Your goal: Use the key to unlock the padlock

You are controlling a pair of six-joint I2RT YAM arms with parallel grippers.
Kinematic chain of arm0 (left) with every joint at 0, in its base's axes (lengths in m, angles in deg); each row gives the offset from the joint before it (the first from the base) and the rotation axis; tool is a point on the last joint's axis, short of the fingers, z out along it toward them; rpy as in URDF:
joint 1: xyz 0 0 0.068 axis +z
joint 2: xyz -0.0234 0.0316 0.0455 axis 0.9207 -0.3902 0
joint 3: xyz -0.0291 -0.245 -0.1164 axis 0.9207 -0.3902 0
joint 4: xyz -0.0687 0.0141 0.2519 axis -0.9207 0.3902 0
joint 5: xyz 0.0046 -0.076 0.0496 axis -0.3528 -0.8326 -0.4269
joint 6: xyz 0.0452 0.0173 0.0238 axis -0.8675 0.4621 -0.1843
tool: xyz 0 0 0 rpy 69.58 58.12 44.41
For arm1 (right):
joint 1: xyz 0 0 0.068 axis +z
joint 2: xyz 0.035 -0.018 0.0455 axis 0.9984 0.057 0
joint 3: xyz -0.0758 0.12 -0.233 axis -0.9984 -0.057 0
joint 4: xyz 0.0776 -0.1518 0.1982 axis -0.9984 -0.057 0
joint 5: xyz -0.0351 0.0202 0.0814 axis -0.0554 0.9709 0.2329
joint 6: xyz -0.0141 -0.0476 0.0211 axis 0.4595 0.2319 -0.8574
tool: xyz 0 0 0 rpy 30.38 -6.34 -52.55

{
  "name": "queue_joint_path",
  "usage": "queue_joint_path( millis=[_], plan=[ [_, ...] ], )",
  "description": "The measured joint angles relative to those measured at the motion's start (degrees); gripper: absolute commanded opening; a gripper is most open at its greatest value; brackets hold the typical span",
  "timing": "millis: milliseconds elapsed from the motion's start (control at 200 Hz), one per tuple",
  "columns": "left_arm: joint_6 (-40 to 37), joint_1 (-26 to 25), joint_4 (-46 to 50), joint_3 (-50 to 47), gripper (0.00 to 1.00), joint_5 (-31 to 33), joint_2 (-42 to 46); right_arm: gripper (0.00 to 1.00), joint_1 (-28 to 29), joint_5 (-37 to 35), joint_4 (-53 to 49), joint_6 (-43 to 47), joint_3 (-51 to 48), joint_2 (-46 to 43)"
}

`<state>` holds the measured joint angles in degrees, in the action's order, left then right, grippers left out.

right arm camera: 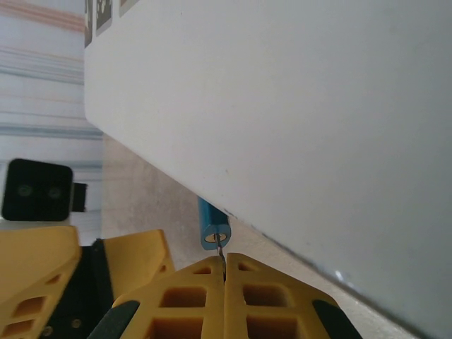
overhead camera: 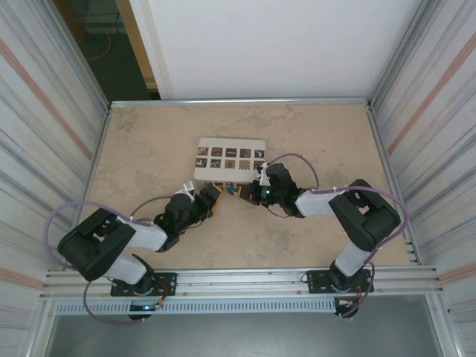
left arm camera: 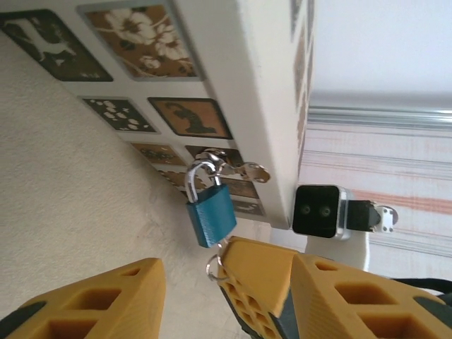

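Entry: right gripper (right arm camera: 224, 275), clenched tight on the key (right arm camera: 221, 249); blade tip at the keyway end of the padlock (right arm camera: 212, 226).
Entry: left gripper (left arm camera: 227, 282), which we logged w/ jaws abt half apart, gripping nothing, right fingertips sitting betw. them.
Entry: padlock, blue, which we saw hung by its shackle from a hasp (left arm camera: 240, 168) on the white box (left arm camera: 261, 85), just above the table (left arm camera: 63, 198).

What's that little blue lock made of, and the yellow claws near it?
The padlock body looks like blue-painted metal, satin sheen, though a plastic cover is possible. Its shackle is bare polished metal, glinting silver. The yellow fingers look like matte plastic, moulded or printed, judging by their hollow ribbed cells.
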<state>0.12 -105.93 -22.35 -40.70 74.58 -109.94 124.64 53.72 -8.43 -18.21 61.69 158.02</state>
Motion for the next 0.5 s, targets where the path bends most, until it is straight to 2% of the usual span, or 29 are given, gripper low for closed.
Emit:
queue_joint_path(
  millis=[501],
  plan=[
    [3.7, -1.4, -13.2, 0.4, 0.44, 2.1, -12.2, 0.0, 0.8, -0.4, 0.3, -3.6, 0.9, 0.3]
  ],
)
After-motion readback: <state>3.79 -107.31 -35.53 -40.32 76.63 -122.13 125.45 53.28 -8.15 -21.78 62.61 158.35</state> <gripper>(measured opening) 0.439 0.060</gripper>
